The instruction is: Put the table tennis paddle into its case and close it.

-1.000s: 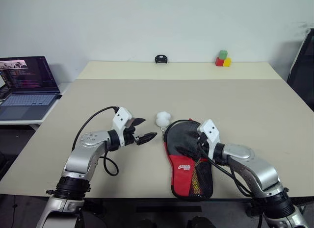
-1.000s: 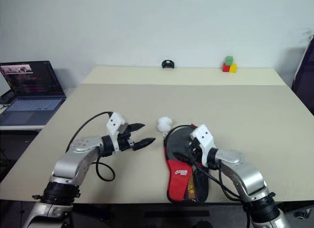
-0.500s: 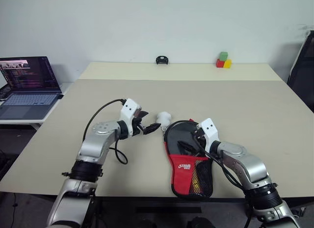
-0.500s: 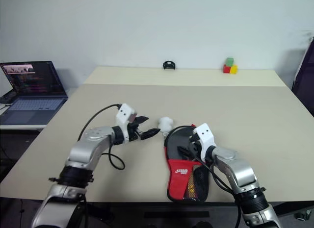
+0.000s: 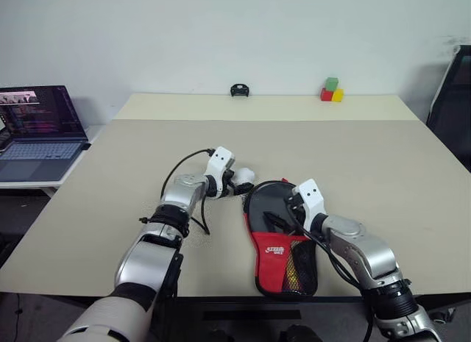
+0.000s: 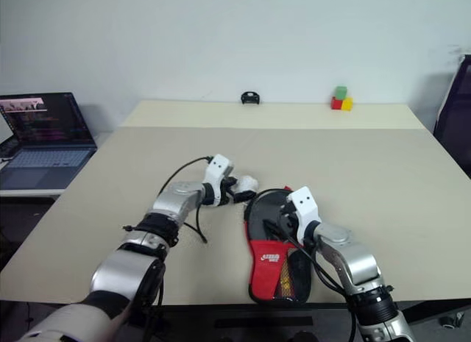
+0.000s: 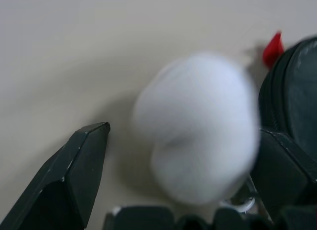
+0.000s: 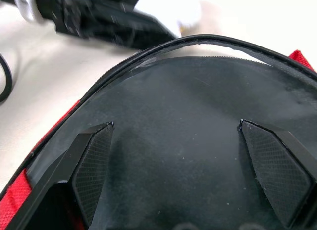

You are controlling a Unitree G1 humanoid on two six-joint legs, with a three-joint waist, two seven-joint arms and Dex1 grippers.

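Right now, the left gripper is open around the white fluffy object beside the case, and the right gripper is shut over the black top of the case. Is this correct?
Not quite. The right gripper is open, not shut: the right wrist view shows its two fingers spread wide over the black top of the case. The rest holds: the left gripper is open around the white fluffy object beside the case.

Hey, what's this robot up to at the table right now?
It is working on a table tennis case that lies on the table. The left claw is open around a fluffy white ball right beside the case's rounded end. The right claw hovers open just over the case's black top. The case's edge looks unzipped.
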